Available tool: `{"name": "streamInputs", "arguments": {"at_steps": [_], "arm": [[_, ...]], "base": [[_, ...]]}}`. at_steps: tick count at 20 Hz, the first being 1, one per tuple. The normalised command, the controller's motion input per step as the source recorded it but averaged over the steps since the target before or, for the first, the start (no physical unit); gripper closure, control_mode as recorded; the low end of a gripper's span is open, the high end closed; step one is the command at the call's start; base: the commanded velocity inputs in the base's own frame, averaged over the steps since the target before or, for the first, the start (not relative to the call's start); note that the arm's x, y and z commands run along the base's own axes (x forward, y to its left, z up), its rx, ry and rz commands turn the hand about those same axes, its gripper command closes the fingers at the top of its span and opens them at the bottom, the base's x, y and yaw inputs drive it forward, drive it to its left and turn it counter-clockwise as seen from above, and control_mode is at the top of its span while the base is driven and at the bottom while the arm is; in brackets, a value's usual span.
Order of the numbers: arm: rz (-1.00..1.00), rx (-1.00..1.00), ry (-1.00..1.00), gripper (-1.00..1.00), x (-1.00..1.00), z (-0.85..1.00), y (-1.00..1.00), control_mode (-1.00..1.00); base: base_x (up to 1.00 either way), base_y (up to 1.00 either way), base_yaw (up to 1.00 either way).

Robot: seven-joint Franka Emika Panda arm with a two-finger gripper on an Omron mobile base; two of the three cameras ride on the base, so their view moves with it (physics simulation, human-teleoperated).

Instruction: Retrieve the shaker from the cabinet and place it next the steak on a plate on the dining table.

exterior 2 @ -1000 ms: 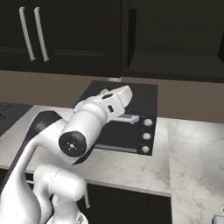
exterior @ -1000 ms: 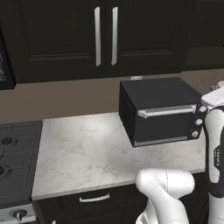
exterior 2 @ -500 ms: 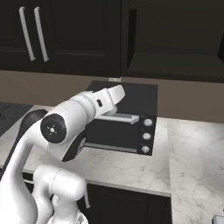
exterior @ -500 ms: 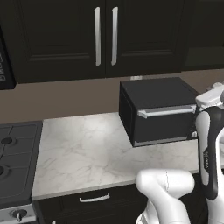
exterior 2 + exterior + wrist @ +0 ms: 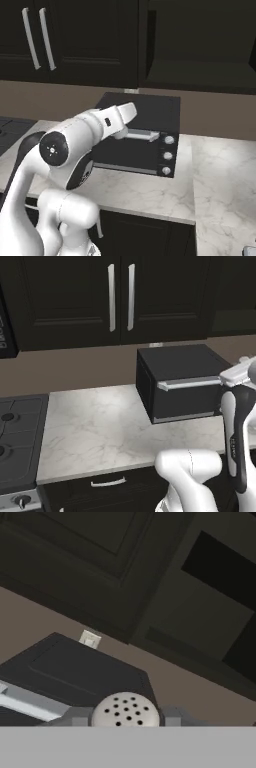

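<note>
In the hand view the shaker (image 5: 125, 711) shows its pale rounded cap dotted with small holes, sitting between my two fingertips (image 5: 80, 717). My gripper (image 5: 125, 718) is shut on it. The hand points up toward the black cabinet (image 5: 85, 557), whose panelled doors with silver bar handles (image 5: 120, 296) stand closed above the counter. My white arm (image 5: 90, 135) reaches in front of the black countertop oven. The steak, the plate and the dining table are out of view.
A black box-like oven (image 5: 180, 383) with a silver handle stands on the marble counter (image 5: 95, 426). A stove top (image 5: 15, 441) lies to the left. A darker recess (image 5: 220, 567) sits to the right of the cabinet doors.
My arm has turned in front of the oven, with the elbow swinging left and the forearm lifting a little. The shaker stays in the grip.
</note>
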Motion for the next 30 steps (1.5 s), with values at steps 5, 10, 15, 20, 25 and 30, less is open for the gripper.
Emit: {"name": "streamInputs", "arguments": {"at_steps": [5,10,15,20,25,30], "arm": [[0.00,0.00,0.00,1.00,0.00,0.00,0.00,1.00],[0.00,0.00,0.00,1.00,0.00,0.00,0.00,1.00],[0.00,0.00,0.00,1.00,0.00,0.00,0.00,1.00],[0.00,0.00,0.00,1.00,0.00,0.00,0.00,1.00],[0.00,0.00,0.00,1.00,0.00,0.00,0.00,1.00],[0.00,0.00,0.00,1.00,0.00,0.00,0.00,1.00]], "base": [[-0.43,0.15,0.08],[-0.68,0.12,0.27],[-0.76,0.19,0.32],[-0.66,0.47,0.51],[-0.43,0.67,0.72],[-0.21,0.69,0.79]]}}
